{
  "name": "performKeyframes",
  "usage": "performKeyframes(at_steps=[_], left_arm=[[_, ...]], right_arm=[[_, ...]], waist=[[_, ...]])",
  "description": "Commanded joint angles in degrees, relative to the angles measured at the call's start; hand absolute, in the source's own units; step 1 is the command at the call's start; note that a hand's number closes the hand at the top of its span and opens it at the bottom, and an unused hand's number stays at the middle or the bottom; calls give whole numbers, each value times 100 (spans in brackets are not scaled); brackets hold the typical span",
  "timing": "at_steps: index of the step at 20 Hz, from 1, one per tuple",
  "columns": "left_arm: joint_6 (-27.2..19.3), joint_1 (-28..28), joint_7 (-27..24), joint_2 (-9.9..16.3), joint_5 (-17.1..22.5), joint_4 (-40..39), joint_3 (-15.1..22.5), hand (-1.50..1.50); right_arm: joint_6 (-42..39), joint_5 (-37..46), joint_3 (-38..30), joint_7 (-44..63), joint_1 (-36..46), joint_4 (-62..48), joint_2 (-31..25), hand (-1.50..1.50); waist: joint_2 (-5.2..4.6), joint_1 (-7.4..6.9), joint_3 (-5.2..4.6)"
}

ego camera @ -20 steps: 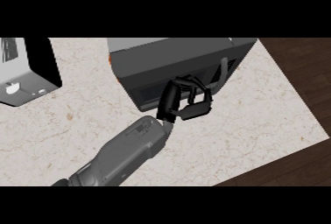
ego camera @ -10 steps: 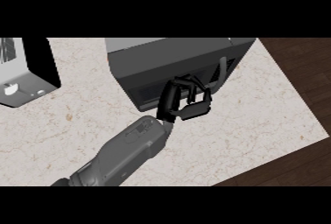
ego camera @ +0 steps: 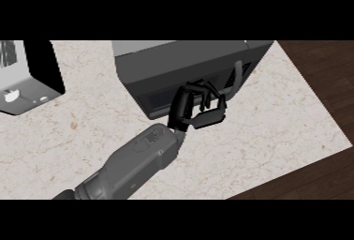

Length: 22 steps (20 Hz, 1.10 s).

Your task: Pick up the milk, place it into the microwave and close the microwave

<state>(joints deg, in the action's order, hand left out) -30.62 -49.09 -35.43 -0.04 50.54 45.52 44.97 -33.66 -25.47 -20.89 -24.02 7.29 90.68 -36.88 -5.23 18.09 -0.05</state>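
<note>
The dark microwave (ego camera: 183, 65) stands at the back middle of the counter. Its door looks closed, with the bar handle (ego camera: 236, 77) at the right side of its front. My left hand (ego camera: 200, 108) is right against the lower front of the door, left of the handle, with its fingers curled and nothing visibly held. The grey forearm (ego camera: 135, 164) reaches up from the lower left. No milk shows anywhere in the head view. My right hand does not show.
A black and white appliance (ego camera: 27, 77) stands at the back left. The pale stone counter (ego camera: 276, 126) ends at the right and lower right, where the dark wood floor (ego camera: 325, 70) begins.
</note>
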Motion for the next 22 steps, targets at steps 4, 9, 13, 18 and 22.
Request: performKeyframes(at_steps=[4, 9, 13, 18, 22], left_arm=[[38, -507, -116, 3, 219, -448, -295, 150], [55, -541, -238, 3, 335, -488, -220, 150], [66, -616, -276, 3, 429, -525, -160, 150], [22, -617, -366, 3, 561, -556, -129, 150], [57, -604, -461, 3, 623, -560, -32, 150]], right_arm=[[-85, -84, -149, 37, 141, -192, -220, -150], [-104, 137, -245, -26, 228, -293, -458, -150], [-165, 146, -316, -29, 332, -395, -623, -150], [-333, 39, -349, -65, 353, -641, -681, -150], [-384, -117, -363, -100, 407, -856, -602, -150]], waist=[[-81, 70, -4], [-108, 56, 6], [-85, 26, 6], [-114, 40, 22], [-157, 41, 38]])
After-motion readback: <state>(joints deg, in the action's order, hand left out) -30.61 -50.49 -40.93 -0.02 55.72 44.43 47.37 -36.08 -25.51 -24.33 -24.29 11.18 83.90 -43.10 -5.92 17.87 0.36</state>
